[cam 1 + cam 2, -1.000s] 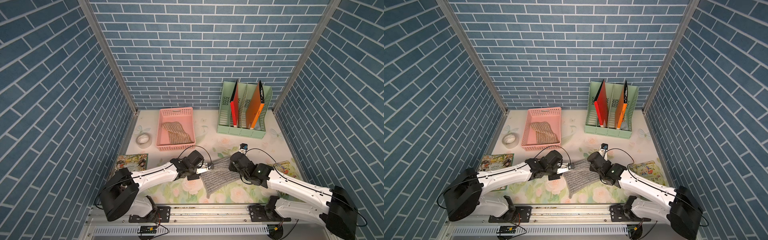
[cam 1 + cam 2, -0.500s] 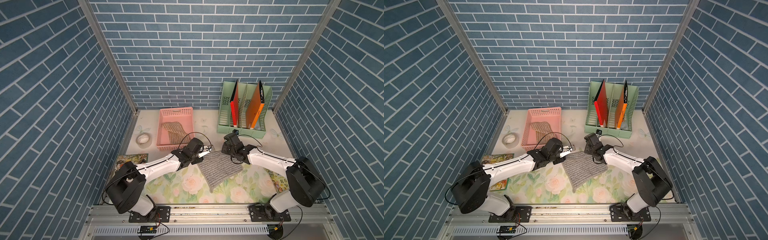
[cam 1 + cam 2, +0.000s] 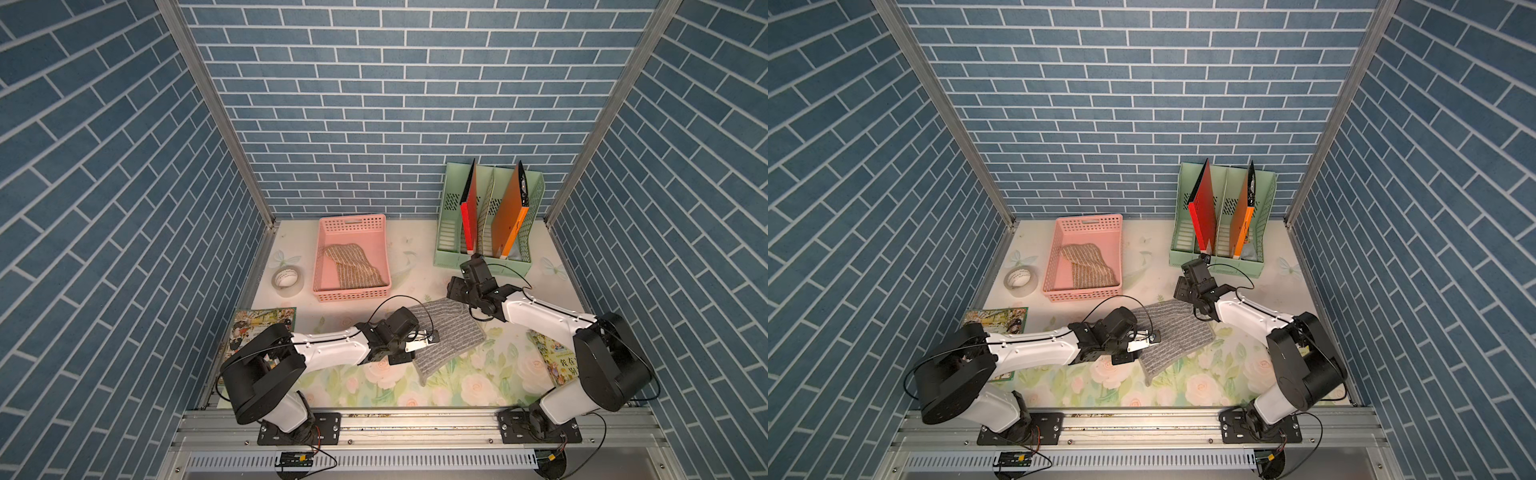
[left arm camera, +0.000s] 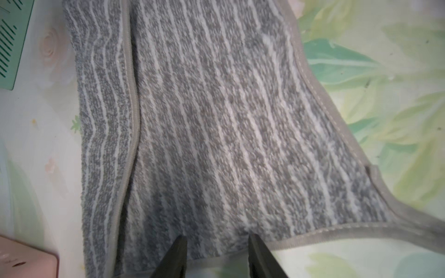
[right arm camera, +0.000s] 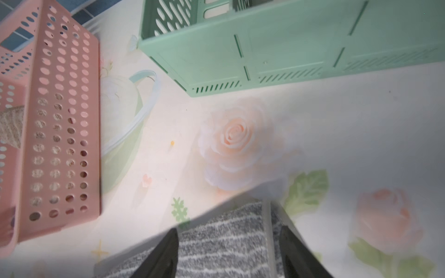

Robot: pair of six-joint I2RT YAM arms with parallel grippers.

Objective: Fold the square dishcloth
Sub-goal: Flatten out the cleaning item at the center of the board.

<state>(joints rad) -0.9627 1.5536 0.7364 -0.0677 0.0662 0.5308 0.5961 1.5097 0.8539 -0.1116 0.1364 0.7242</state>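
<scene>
Lying folded over on a flowered table (image 3: pixel 478 386), a grey striped dishcloth (image 3: pixel 446 332), left claw (image 4: pixel 218 255) parted narrowly over one edge, right claw (image 5: pixel 228 252) spread wide over its far corner

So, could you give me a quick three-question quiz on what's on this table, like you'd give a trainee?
1. True or false: the gray dishcloth lies inside the pink basket.
2. What lies on the table beside the pink basket, toward the side wall? A) tape roll B) mug C) sponge
3. Fill in: the jaws of the left gripper and right gripper both stand ____.
Key: 1 false, it lies on the table; 2 A; 3 open.
</scene>
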